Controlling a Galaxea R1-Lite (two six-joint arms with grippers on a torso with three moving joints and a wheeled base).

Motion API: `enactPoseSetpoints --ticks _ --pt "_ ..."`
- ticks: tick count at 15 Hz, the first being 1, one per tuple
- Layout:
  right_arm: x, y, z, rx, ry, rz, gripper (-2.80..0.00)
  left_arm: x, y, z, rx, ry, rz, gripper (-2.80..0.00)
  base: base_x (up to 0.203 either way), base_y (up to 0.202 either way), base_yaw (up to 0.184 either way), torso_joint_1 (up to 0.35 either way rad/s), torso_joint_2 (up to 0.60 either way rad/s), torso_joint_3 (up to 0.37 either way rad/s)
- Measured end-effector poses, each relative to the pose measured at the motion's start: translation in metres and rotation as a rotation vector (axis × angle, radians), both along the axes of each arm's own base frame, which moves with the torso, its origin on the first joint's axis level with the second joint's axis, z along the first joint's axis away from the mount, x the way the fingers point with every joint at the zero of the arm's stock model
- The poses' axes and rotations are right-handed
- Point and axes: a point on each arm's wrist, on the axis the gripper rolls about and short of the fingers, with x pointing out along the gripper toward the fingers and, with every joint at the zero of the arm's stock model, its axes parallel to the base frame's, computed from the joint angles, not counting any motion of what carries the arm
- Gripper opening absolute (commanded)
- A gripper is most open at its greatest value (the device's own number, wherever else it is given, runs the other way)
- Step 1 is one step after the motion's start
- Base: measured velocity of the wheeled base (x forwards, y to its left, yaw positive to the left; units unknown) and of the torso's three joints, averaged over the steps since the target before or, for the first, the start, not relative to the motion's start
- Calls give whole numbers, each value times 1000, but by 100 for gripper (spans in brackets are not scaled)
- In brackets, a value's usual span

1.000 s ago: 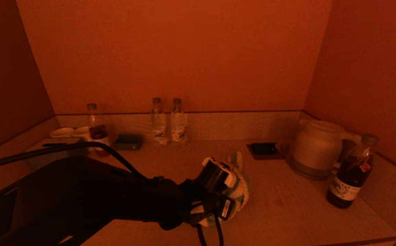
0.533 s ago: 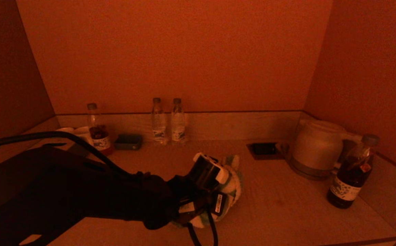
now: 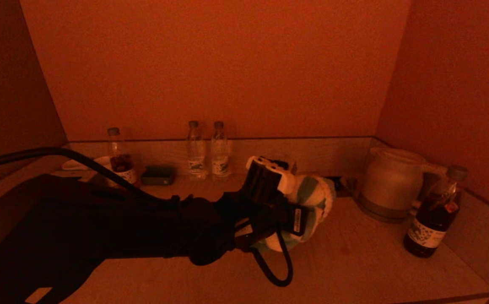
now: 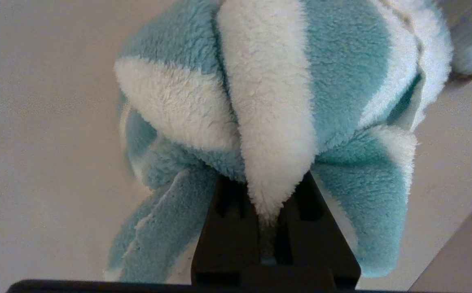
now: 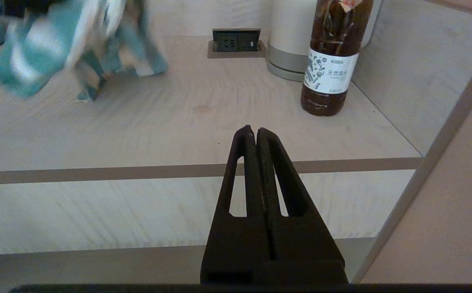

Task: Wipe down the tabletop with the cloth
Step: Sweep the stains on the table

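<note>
My left gripper [image 3: 301,213] is shut on a fluffy teal-and-white striped cloth [image 3: 312,198], bunched into a ball and lifted above the middle of the light wood tabletop [image 3: 354,261]. In the left wrist view the cloth [image 4: 268,101] fills the frame and a white fold is pinched between the black fingers [image 4: 227,228]. The cloth also shows in the right wrist view [image 5: 56,44], its tail hanging towards the table. My right gripper [image 5: 256,132] is shut and empty, parked before the table's front edge, out of the head view.
A pale kettle [image 3: 390,181] and a dark drink bottle [image 3: 434,215] stand at the right. Two water bottles [image 3: 206,147] stand at the back wall, with a third bottle [image 3: 120,158], cups and a small box at back left. A socket plate [image 5: 236,40] lies near the kettle.
My left arm lifted the cloth up and to the right, off the surface. The right gripper shows no earlier view.
</note>
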Motion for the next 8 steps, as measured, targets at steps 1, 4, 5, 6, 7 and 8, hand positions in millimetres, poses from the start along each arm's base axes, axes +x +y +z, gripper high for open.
enactPoseSetpoints --ticks 1,4,5,6,7,8 --pt "0 0 0 0 0 0 -280 -1 -6 0 -7 -13 -25 -280 0 0 0 0 0 0" --pt "0 0 0 0 0 0 -280 -8 -33 -9 32 -91 -103 -280 0 0 0 0 0 0" --pt "0 0 0 0 0 0 -280 -10 -43 -12 48 -125 -133 -280 0 0 0 0 0 0" --pt "0 0 0 0 0 0 -280 -13 -53 -16 53 -152 -157 -280 0 0 0 0 0 0" --pt "0 0 0 0 0 0 -280 -15 -61 -20 58 -171 -174 -280 0 0 0 0 0 0" --pt "0 0 0 0 0 0 -280 -16 -67 -26 74 -188 -198 -280 0 0 0 0 0 0"
